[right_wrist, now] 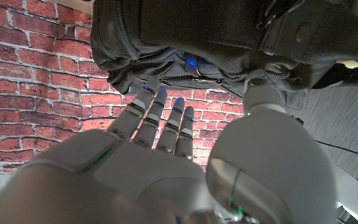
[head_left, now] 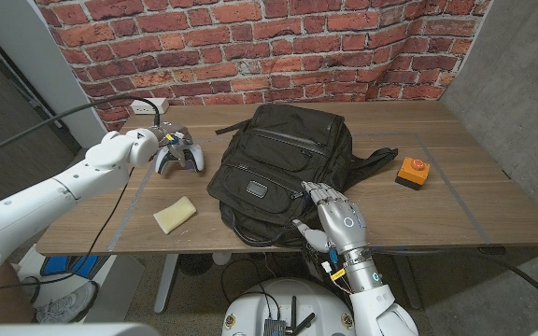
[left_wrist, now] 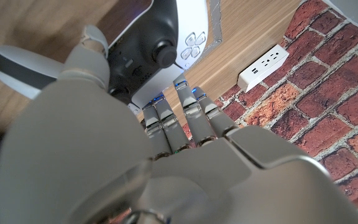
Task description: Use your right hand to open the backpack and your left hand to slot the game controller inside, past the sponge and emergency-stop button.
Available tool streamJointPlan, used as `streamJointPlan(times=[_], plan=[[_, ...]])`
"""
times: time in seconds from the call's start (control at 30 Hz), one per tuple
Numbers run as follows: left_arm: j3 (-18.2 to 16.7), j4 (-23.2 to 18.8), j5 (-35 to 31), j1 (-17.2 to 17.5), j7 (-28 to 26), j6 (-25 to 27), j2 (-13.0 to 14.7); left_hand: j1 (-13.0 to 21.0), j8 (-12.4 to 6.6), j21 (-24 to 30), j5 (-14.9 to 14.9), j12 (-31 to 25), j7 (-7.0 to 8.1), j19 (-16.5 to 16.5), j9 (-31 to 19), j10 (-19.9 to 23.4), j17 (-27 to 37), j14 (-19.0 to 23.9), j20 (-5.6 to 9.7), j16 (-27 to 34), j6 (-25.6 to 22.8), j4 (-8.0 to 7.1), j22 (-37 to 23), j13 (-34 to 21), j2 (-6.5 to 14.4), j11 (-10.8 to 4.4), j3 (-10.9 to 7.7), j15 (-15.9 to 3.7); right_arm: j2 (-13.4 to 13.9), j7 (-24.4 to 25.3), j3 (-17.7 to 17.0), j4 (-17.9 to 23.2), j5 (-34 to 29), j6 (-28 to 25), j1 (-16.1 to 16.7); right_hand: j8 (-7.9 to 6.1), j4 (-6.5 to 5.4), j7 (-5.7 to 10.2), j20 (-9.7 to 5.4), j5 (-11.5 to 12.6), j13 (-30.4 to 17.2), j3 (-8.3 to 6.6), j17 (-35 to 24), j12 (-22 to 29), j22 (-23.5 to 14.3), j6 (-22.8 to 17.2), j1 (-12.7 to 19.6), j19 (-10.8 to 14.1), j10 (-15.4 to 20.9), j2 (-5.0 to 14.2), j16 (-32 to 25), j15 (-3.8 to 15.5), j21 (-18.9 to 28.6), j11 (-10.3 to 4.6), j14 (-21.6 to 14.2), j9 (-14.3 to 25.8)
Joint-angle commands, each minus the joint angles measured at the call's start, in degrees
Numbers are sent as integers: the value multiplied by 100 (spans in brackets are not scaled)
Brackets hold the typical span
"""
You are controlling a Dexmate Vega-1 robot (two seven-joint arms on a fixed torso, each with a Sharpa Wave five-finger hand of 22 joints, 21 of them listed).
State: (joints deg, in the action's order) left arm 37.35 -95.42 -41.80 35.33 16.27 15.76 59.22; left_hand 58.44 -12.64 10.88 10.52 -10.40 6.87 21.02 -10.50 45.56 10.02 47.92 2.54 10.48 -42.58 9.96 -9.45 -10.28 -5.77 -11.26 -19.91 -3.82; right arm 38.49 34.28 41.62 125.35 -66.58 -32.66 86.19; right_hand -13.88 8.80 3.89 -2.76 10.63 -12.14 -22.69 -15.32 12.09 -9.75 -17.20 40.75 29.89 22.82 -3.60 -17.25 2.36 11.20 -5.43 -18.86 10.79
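The black backpack (head_left: 283,173) lies flat in the middle of the table (head_left: 456,201). The right hand (head_left: 332,219) rests at its near edge, fingers slightly apart and touching the fabric. Toward the far left corner, the left hand (head_left: 148,145) curls its fingers over the white game controller (head_left: 179,154). A yellow sponge (head_left: 174,214) lies near the front left edge, an orange stop button (head_left: 413,171) toward the right edge.

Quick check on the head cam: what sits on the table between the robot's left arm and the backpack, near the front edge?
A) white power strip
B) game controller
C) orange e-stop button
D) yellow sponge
D: the yellow sponge lies on the table left of the backpack, near the front edge; the e-stop button is on the backpack's other side, and the game controller is farther back at the left hand.
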Motion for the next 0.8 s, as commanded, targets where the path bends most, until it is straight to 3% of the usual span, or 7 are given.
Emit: streamJointPlan(times=[0.03,0.47,0.8], plan=[[-8,59,35,-2,-74,-59,11,417,-15,-26,44,-37,112,49,-30,98,14,279,885,36,-620,-36,-11,-30,671,-66,-15,-995,39,-15,46,92,107,-36,-32,-50,-9,-3,-216,3,-7,4,-23,28,-6,-58,1,22,48,33,-48,503,29,25,-30,28],[22,221,68,-93,-162,-173,-52,421,-9,-26,45,-42,98,49,-32,115,15,296,886,37,-636,-40,-12,-31,683,-64,-18,-995,107,-301,14,310,27,-109,-61,-68,-8,21,-240,-5,-12,31,-41,44,-7,-141,15,78,131,63,-81,540,40,4,-88,26],[-112,-1,200,-10,-47,-44,102,429,1,-26,44,-41,111,50,-33,120,13,296,886,31,-638,-33,-12,-30,669,-65,-13,-994,495,-787,-338,812,15,-87,29,-77,-20,45,-246,-12,-14,48,-55,44,-8,-191,7,100,162,98,-100,538,40,-6,-115,25]])
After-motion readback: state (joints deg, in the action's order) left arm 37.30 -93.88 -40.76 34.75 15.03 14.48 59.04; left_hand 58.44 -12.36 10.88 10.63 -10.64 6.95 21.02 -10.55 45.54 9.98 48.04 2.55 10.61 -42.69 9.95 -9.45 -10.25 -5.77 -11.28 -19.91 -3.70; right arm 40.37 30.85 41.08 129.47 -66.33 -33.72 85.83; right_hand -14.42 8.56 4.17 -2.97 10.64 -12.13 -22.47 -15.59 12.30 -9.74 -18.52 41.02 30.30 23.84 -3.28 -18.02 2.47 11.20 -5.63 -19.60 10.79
